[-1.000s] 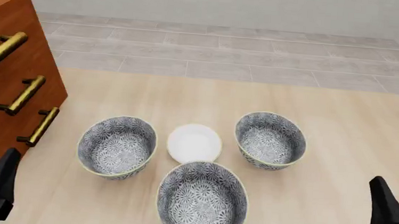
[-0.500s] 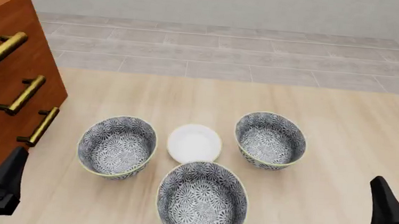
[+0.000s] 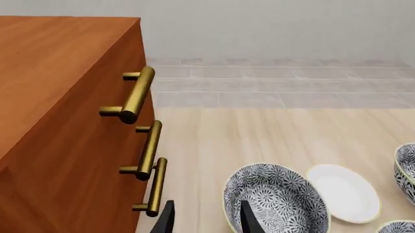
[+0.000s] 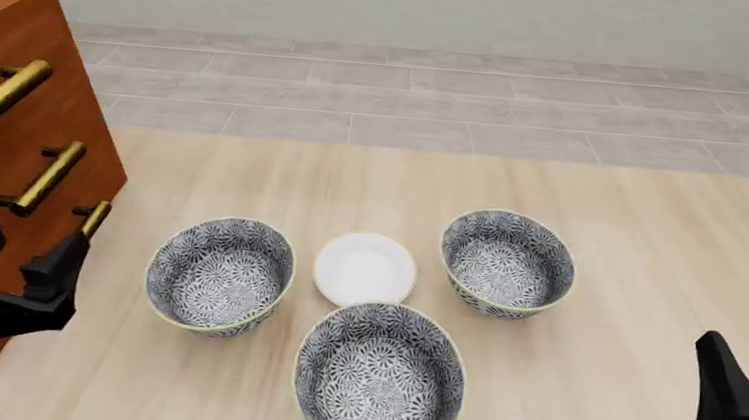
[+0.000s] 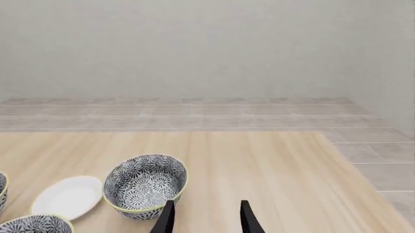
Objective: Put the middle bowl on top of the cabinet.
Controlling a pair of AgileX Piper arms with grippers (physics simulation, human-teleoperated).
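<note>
Cabinet (image 4: 12, 141) and nearest bowl (image 4: 379, 379) run off-frame.

**Item count**

I count three patterned bowls: left (image 4: 220, 275), middle (image 4: 381, 375), right (image 4: 507, 263). One white dish (image 4: 365, 268). One cabinet (image 4: 11, 151) with three brass handles (image 4: 40, 177). Two grippers, left (image 4: 7, 286) and right (image 4: 731, 404).
</note>
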